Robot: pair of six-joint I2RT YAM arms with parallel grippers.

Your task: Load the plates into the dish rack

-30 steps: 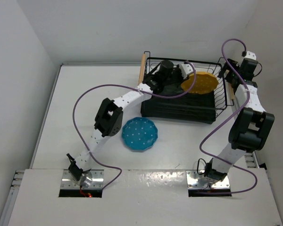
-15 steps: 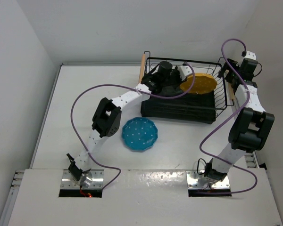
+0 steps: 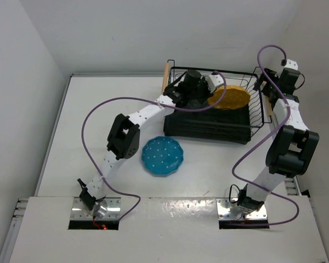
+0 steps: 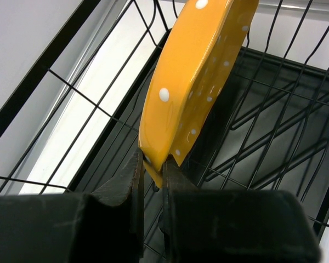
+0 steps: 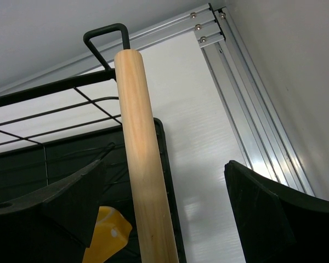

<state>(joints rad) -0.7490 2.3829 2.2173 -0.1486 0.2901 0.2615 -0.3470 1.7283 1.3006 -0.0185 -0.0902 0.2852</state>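
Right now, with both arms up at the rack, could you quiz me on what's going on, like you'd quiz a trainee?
1. True or false: the teal plate is already in the dish rack.
2. What does the left gripper pinch? A) the yellow plate B) a spoon C) nothing
3. Fill in: the right gripper stands open around the rack's wooden ____.
Key: 1 false, it lies on the table; 2 A; 3 handle.

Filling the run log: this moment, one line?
left gripper: shut on yellow plate in rack; right gripper: open astride handle; teal plate: on table
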